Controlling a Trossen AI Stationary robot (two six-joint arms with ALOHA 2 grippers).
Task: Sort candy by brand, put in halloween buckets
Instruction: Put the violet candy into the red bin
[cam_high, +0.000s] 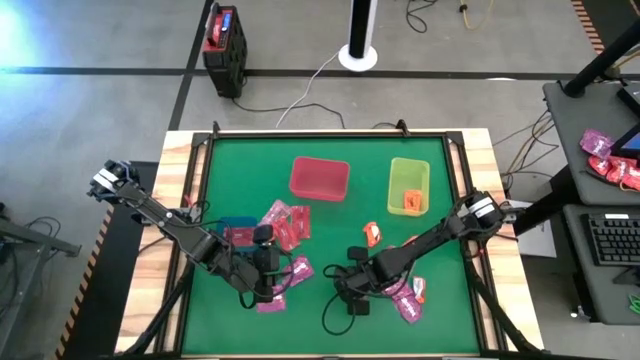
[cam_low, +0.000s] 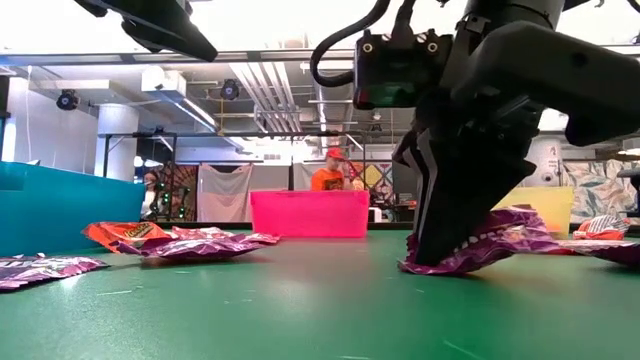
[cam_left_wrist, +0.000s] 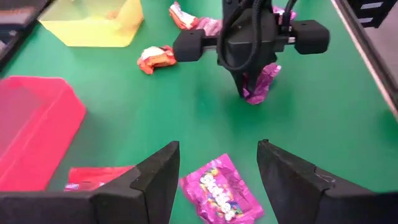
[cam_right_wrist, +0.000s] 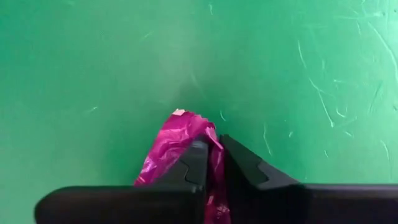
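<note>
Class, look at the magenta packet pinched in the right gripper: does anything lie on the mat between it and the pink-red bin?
The right gripper is shut on a magenta packet near the mat's front. Toward the pink-red bin the green mat looks bare; an orange packet lies just off that line. Lifted, the packet should pass over it.

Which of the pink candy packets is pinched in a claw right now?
The crumpled magenta packet pinched upright in the right claw, still touching the green mat. The other pink packets lie flat and untouched.
</note>
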